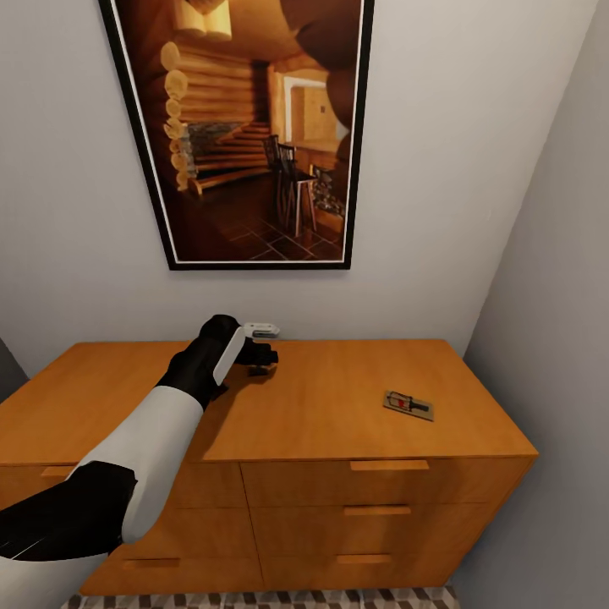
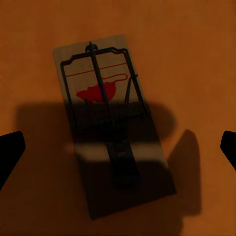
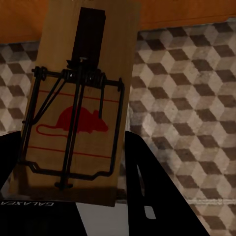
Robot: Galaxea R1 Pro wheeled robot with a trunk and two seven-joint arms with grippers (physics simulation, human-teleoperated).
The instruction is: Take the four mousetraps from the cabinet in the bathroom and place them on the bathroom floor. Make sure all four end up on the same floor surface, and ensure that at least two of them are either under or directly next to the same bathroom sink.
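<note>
The left arm [image 1: 156, 440] is glossy white along the forearm, with black joint housings and a black wrist. The right gripper [image 3: 73, 196] has black fingers and mirrored white "GALAXEA" lettering.

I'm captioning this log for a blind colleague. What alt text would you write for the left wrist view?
A mousetrap lies flat on the orange-brown cabinet top, seen from directly above, its wooden board printed with a red mouse under dark wire parts. The open left gripper hovers over it, a dark fingertip at each side edge and its shadow falling across the trap's near half.
</note>
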